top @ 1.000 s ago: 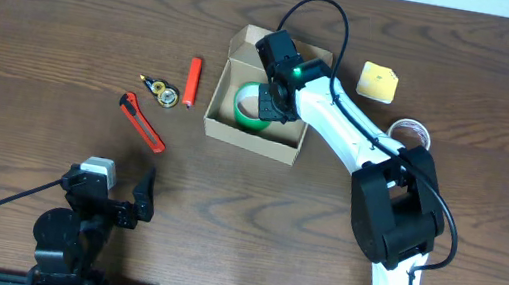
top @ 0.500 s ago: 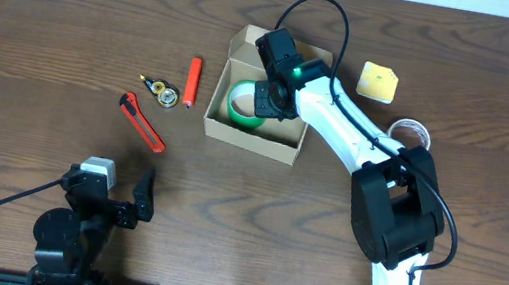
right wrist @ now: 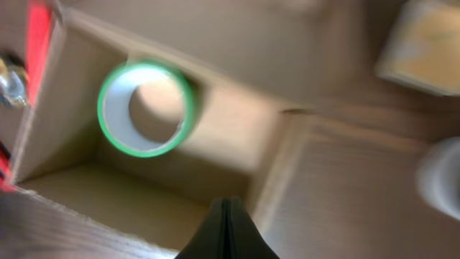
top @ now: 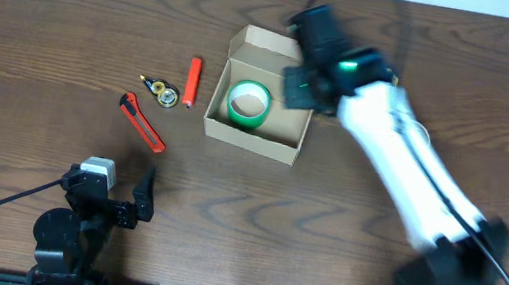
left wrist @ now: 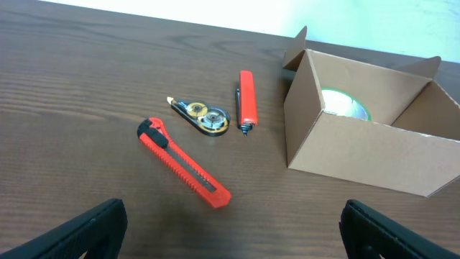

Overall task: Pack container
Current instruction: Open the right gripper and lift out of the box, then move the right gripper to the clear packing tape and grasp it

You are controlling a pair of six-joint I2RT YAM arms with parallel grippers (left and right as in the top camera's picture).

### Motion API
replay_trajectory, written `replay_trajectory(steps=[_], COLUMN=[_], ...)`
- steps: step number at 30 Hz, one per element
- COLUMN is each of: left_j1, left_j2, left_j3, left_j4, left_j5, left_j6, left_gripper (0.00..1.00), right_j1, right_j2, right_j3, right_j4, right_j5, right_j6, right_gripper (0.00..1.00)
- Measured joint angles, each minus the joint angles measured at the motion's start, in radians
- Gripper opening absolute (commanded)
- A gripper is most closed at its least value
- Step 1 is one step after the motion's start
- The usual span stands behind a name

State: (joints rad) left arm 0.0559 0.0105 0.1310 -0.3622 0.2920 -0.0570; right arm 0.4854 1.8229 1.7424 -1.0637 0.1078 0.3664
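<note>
The container [top: 247, 137] sits open on the table [top: 52, 11], near the middle of the far edge, its flap raised on the far side. The overhead view shows a green tape roll [top: 235, 109] lying flat inside. It also shows the right tool [top: 304, 83], motion-blurred, over the box's far right corner. Only the right wrist view reveals that tool's state: its fingers [right wrist: 228, 223] are clenched together on nothing, above the container's floor [right wrist: 215, 173] and apart from the roll [right wrist: 115, 115].

The left tool [top: 139, 201] rests by the near left edge. Its wrist view shows it released, fingers [left wrist: 93, 229] spread wide. In front of it lie a red utility knife [left wrist: 183, 164], a correction-tape dispenser [left wrist: 201, 116] and a red marker [left wrist: 247, 97], all left of the container's wall [left wrist: 359, 155].
</note>
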Motion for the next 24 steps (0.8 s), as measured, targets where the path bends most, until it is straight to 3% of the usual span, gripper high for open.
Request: replay_trajectory(steps=[7, 14, 16, 20, 24], left_j1=[0.000, 0.000, 0.000, 0.000, 0.000], left_j2=[0.000, 0.000, 0.000, 0.000, 0.000], left_j3=[0.000, 0.000, 0.000, 0.000, 0.000], left_j4=[0.000, 0.000, 0.000, 0.000, 0.000], left_j5=[0.000, 0.000, 0.000, 0.000, 0.000], left_j6=[0.000, 0.000, 0.000, 0.000, 0.000], left_gripper=[0.95, 0.95, 0.95, 0.95, 0.95], right_j1=[-0.250, -0.405, -0.435, -0.482, -0.486], right_j2=[-0.077, -0.058, -0.055, -0.051, -0.051], right_j3=[0.003, -0.223, -0.294, -0.410, -0.486], right_j4=[-0.066, 0.068, 0.126, 0.233, 0.336], right_j5=[0.076, 0.094, 0.084, 0.055, 0.034], right_j6=[-0.046, -0.075, -0.094, -0.148, -0.195], right_gripper=[0.01, 0.04, 0.10, 0.32, 0.40])
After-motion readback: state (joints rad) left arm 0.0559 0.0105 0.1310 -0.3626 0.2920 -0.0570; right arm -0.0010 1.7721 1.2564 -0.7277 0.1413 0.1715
